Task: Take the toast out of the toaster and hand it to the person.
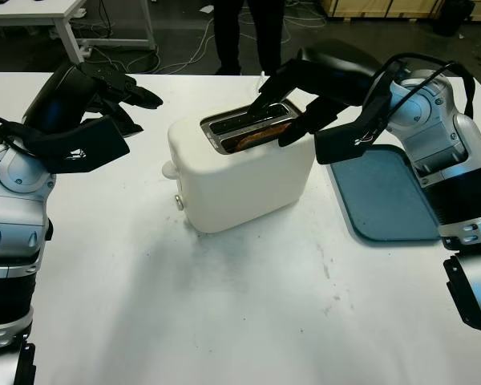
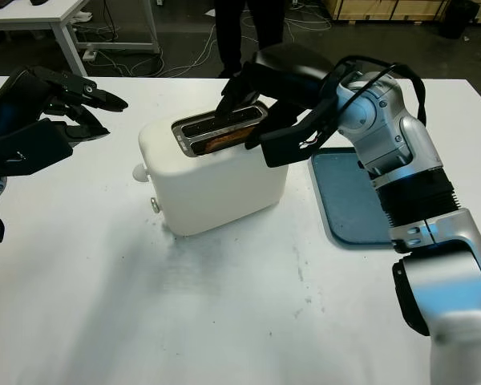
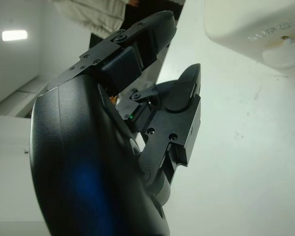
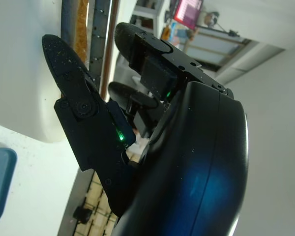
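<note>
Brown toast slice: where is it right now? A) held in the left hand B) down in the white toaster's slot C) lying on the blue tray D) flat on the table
B: the brown toast slice sits in the white toaster slot, the right hand reaching over it.

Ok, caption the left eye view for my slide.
Right hand reaches over the white toaster toward the toast in its slot; left hand hovers open nearby.

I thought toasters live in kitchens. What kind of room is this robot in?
Probably a workshop or robot lab, not a kitchen. The toaster sits on a plain white table, cables trail across the floor behind it, and another white workbench stands nearby. A person waits across the table.
</note>
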Controlling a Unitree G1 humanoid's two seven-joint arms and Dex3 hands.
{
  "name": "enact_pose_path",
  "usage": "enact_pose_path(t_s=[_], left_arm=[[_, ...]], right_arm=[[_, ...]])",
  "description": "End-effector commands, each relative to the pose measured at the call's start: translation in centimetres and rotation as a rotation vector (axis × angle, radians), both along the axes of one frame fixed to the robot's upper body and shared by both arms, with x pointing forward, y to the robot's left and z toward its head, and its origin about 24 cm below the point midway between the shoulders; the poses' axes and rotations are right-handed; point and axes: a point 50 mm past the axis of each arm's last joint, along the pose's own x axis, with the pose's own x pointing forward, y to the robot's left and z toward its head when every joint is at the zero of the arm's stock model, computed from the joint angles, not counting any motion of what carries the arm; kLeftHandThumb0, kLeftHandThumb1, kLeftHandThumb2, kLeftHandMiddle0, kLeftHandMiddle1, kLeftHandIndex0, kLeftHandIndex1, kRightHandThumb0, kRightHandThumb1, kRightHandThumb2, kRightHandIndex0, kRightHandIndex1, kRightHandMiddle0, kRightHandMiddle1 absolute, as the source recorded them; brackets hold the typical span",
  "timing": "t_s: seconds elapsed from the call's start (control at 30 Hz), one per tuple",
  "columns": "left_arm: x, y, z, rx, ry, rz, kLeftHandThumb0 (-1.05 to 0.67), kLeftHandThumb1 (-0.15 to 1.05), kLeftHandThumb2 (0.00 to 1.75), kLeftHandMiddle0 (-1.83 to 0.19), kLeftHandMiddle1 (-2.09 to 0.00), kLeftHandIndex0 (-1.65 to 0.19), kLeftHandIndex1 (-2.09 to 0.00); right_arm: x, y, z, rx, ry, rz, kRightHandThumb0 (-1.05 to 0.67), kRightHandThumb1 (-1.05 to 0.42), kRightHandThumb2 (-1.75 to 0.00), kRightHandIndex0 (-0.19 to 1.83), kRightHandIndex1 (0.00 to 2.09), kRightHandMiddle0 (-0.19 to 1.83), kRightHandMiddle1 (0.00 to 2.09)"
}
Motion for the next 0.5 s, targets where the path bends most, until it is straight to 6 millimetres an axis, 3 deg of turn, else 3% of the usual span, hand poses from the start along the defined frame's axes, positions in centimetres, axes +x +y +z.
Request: enact_pose_path(t_s=[0.0, 0.47], left_arm=[[0.07, -0.03, 0.16, 0.005, -0.008, -0.006, 0.00, 0.82, 0.00, -0.91, -0.83, -1.11, -0.05], [0.00, -0.08, 0.18, 0.012, -0.009, 0.003, 0.01, 0.82, 0.00, -0.90, -0.84, -1.10, -0.04]], right_arm=[[0.16, 0.03, -0.68, -0.009, 0.024, -0.005, -0.52, -0.68, 0.00, 0.72, 0.78, 1.02, 0.01], [0.41, 0.07, -1.15, -0.005, 0.013, 0.009, -0.50, -0.70, -0.01, 0.68, 0.97, 1.05, 0.02]])
